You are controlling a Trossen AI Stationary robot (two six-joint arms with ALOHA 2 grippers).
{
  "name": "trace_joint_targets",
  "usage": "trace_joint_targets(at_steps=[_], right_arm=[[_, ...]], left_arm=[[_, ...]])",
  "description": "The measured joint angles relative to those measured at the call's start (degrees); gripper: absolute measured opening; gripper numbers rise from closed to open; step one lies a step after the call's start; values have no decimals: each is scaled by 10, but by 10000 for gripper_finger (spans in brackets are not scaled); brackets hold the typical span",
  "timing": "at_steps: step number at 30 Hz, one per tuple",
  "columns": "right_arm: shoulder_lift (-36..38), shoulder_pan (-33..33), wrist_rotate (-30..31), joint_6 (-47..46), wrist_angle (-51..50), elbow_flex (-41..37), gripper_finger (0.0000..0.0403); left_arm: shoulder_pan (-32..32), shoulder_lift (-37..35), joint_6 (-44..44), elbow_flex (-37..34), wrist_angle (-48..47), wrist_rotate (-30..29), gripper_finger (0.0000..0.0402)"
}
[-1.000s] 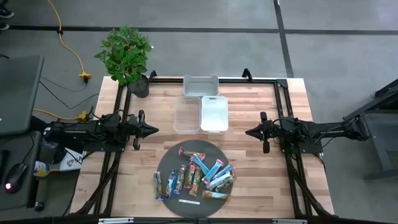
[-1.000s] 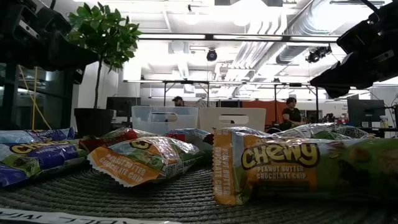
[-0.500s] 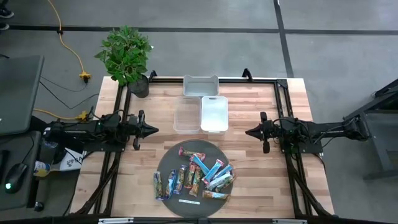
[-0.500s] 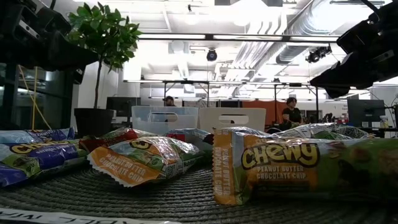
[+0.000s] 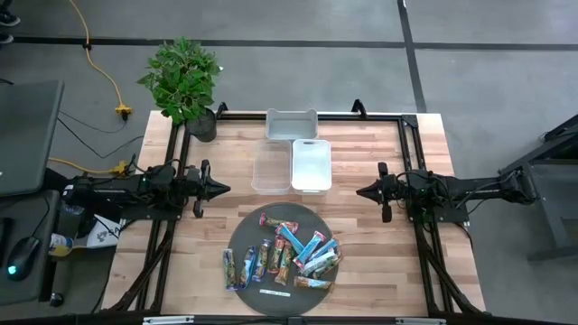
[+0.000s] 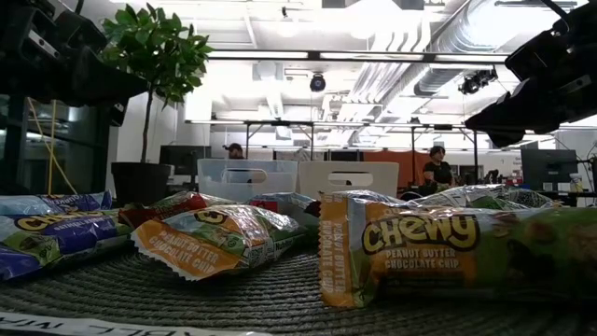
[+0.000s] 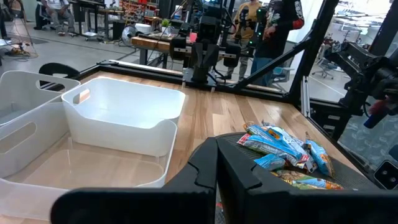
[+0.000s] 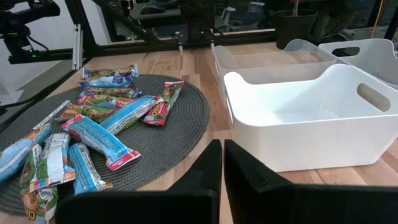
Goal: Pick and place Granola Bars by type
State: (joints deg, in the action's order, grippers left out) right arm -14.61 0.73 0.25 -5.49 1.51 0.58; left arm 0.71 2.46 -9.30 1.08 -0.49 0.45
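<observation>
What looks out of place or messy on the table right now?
Nothing is damaged or spilled. The granola bars lie jumbled at mixed angles on the round dark mat, a thin white strip sits at its near edge, and the three bins look empty.

We've got a wooden table with a round dark woven mat near the front edge and a thin white label strip lying on it. Behind the mat sit three bins: a clear one, a white one touching it, another behind. A potted plant sits on the far left corner.
</observation>
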Motion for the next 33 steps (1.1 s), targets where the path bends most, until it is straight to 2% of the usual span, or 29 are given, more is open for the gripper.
trace_joint_targets(at_steps=[6, 16, 23, 29, 33], right_arm=[[0, 0, 16, 32, 9, 0, 0], [0, 0, 22, -194, 176, 0, 0], [0, 0, 22, -176, 258, 0, 0], [-1, 0, 27, -202, 269, 3, 0], [-19, 0, 28, -190, 268, 38, 0]], left_arm=[[0, 0, 0, 0, 0, 0, 0], [0, 0, 0, 0, 0, 0, 0], [0, 0, 0, 0, 0, 0, 0], [0, 0, 0, 0, 0, 0, 0], [0, 0, 0, 0, 0, 0, 0]])
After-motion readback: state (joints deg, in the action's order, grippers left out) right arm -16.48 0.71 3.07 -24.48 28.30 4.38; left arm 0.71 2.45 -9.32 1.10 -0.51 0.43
